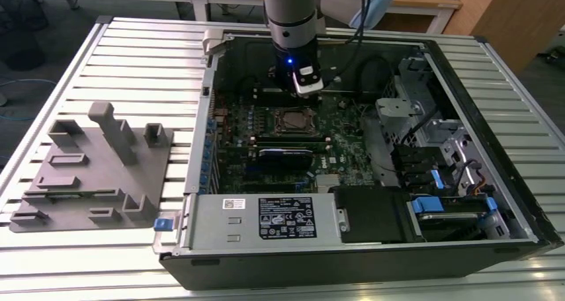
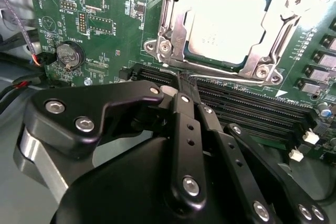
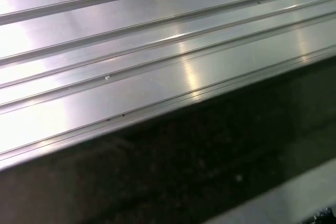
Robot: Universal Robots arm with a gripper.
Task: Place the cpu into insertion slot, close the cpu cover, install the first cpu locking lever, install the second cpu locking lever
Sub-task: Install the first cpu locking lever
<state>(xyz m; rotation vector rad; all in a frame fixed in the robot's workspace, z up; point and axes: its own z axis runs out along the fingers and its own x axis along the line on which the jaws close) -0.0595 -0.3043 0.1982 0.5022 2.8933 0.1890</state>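
Gripper: the gripper (image 2: pixel 181 85) hangs inside the open computer case (image 1: pixel 494 245), just above the green motherboard (image 2: pixel 105 24) beside the socket; in the second wrist view its black fingers (image 2: pixel 186 114) are pressed together with nothing between them.
Gripper in the exterior view: the gripper (image 1: pixel 305 89) sits at the end of the grey arm (image 1: pixel 290 16), with a small blue light lit on the wrist.
Cpu: the cpu (image 2: pixel 228 22) lies flat in the insertion slot (image 2: pixel 173 40), its silver-grey face up; faint print on the face is too small to read.
Cpu cover: the cpu cover (image 2: pixel 278 30) lies down over the chip, its silvery frame around the metal face, which shows through the square window.
Socket in the exterior view: the insertion slot (image 1: pixel 292 121) sits mid-board, just in front of the gripper.
Memory slots: long black memory slots (image 2: pixel 252 108) run between the socket and the fingers.
Coin battery: a round coin battery (image 2: pixel 69 54) sits on the board, well apart from the socket.
Labels: a black label (image 1: pixel 287 216) and a small white sticker (image 1: pixel 233 204) are on the grey power supply; their print cannot be read.
Counter: the case rests on a ribbed metal counter (image 1: pixel 132 56); a grey fixture block (image 1: pixel 92 172) stands on it toward the exterior view's left.
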